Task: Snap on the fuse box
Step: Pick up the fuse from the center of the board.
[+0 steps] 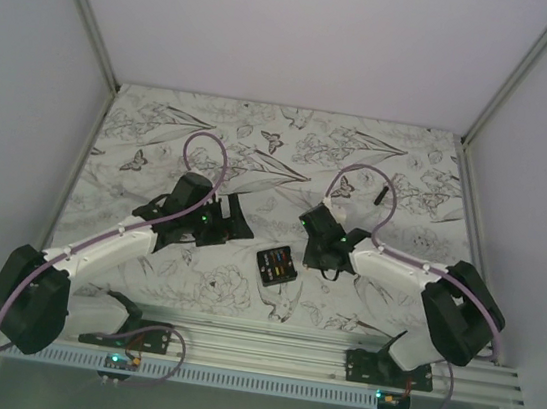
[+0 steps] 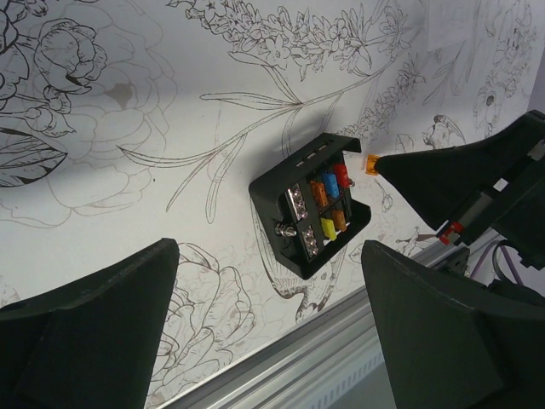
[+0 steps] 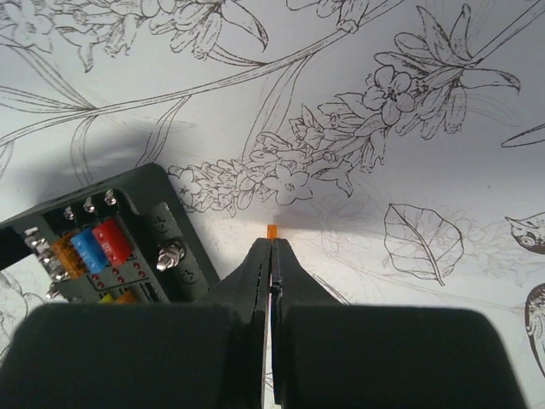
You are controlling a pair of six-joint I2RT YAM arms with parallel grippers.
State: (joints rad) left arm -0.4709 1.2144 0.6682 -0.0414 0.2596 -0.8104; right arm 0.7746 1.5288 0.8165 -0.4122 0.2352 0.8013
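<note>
The fuse box [image 1: 277,265] is a small black squarish box lying face up on the flower-printed table between the two arms, with red, blue, orange and yellow fuses showing. In the left wrist view it [image 2: 311,204] lies ahead of my left gripper [image 2: 271,256], which is open wide and empty. In the right wrist view it [image 3: 102,247] lies to the lower left. My right gripper [image 3: 272,243] is shut on a tiny orange fuse [image 3: 272,231], just beside the box's corner. That fuse also shows in the left wrist view [image 2: 372,162]. From above, the left gripper [image 1: 236,222] and the right gripper [image 1: 309,224] flank the box.
A thin black stick-like piece [image 1: 381,191] lies at the back right of the table. An aluminium rail [image 1: 266,340] runs along the near edge, close in front of the box [image 2: 341,341]. White walls enclose the table on three sides.
</note>
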